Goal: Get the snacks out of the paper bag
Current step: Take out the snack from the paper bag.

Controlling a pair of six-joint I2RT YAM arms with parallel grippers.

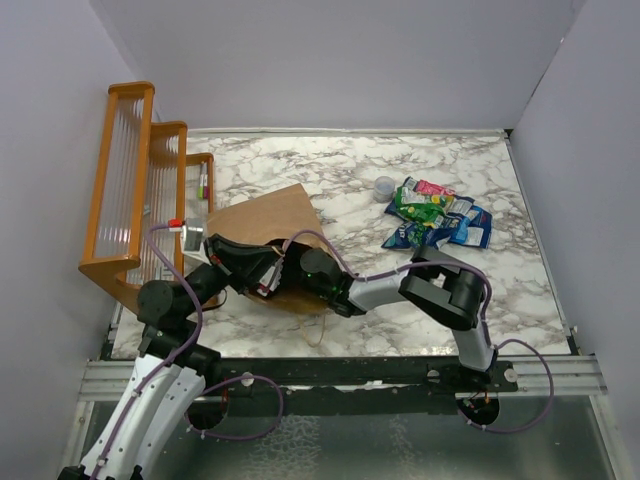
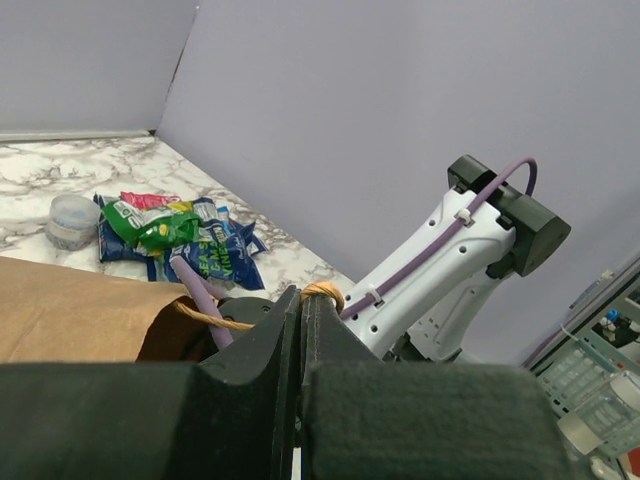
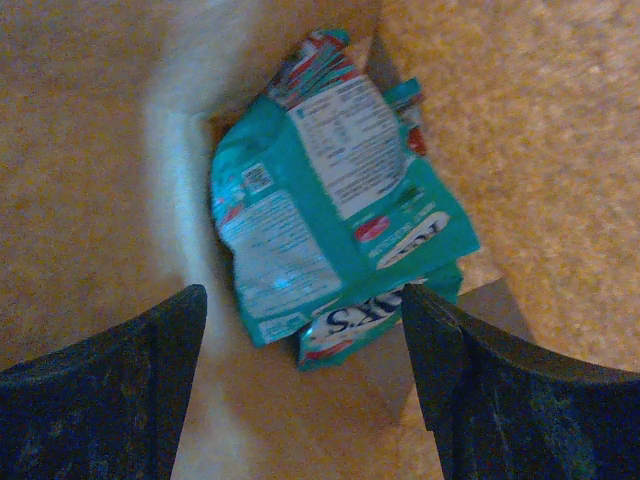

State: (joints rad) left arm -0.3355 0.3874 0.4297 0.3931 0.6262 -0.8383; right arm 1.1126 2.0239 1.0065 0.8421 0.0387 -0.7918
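Note:
The brown paper bag (image 1: 268,222) lies on its side on the marble table. My left gripper (image 2: 301,300) is shut on the bag's twisted handle (image 2: 322,292) at the bag's mouth. My right arm (image 1: 400,285) reaches into that mouth, and in the top view its gripper is hidden inside. In the right wrist view, my right gripper (image 3: 303,300) stands open inside the bag, its fingers on either side of the near end of two teal snacks (image 3: 330,210) stacked on the bag's wall, touching neither. Several more snacks (image 1: 437,214) lie in a pile on the table to the right.
A small clear cup (image 1: 384,187) stands just left of the snack pile. An orange wooden rack (image 1: 130,190) fills the far left, close beside the bag. The table's near edge (image 1: 340,352) runs just in front of the bag.

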